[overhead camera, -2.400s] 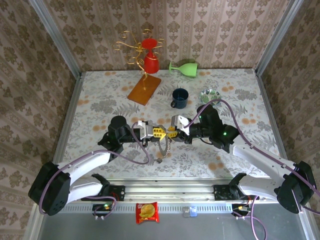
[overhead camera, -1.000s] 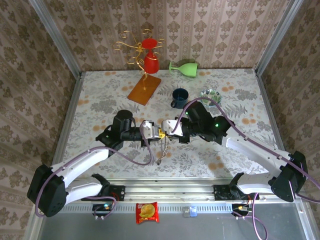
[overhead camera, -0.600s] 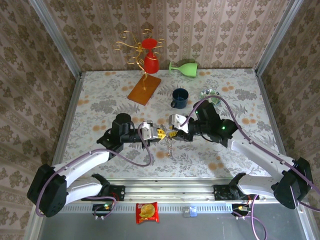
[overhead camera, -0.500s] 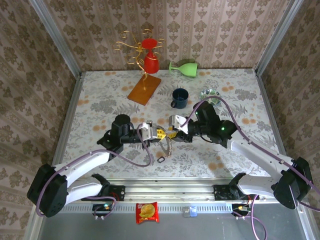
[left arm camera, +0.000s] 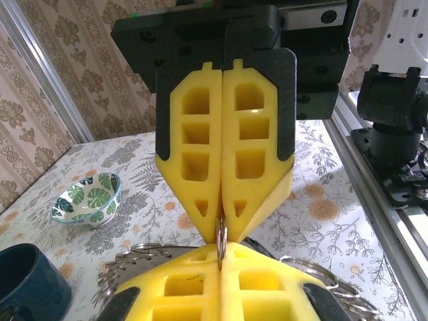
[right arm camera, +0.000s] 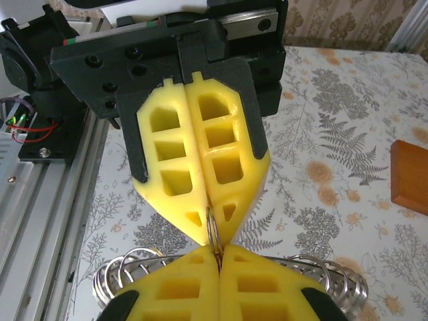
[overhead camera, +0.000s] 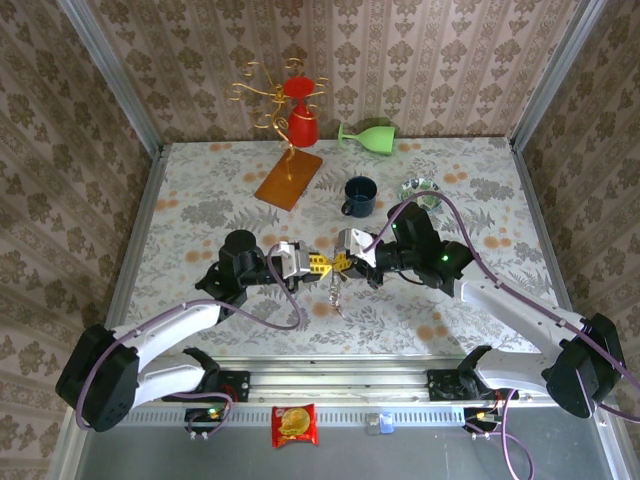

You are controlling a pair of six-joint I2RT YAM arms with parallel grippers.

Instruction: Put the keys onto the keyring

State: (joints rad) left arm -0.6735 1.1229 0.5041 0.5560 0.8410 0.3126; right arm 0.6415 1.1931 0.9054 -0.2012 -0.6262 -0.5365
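1. The table (overhead camera: pixel 200 210) wears a floral cloth, with patterned wallpaper on the walls around it.
2. The two arms reach in from the near edge and meet nose to nose over the middle of the table. The left gripper (overhead camera: pixel 318 265) has its yellow fingers pressed together, and so has the right gripper (overhead camera: pixel 346 262). Each nips the same thin ring at its tip.
3. A gold wire stand (overhead camera: pixel 262 95) on a wooden base at the back carries an upturned red glass (overhead camera: pixel 303 128).
4. A green goblet (overhead camera: pixel 366 136) lies on its side against the back wall.
5. A navy mug (overhead camera: pixel 358 196) stands upright, and a leaf-patterned bowl (overhead camera: pixel 420 188) sits near it to the right.
6. A red snack packet (overhead camera: pixel 294 424) lies on the front rail, its print too small to read.
7. The keys (overhead camera: pixel 336 296) dangle in a small bunch below the meeting fingertips, above the cloth.
8. The keyring (left arm camera: pixel 221 239) is seen edge-on, held between both pairs of tips.
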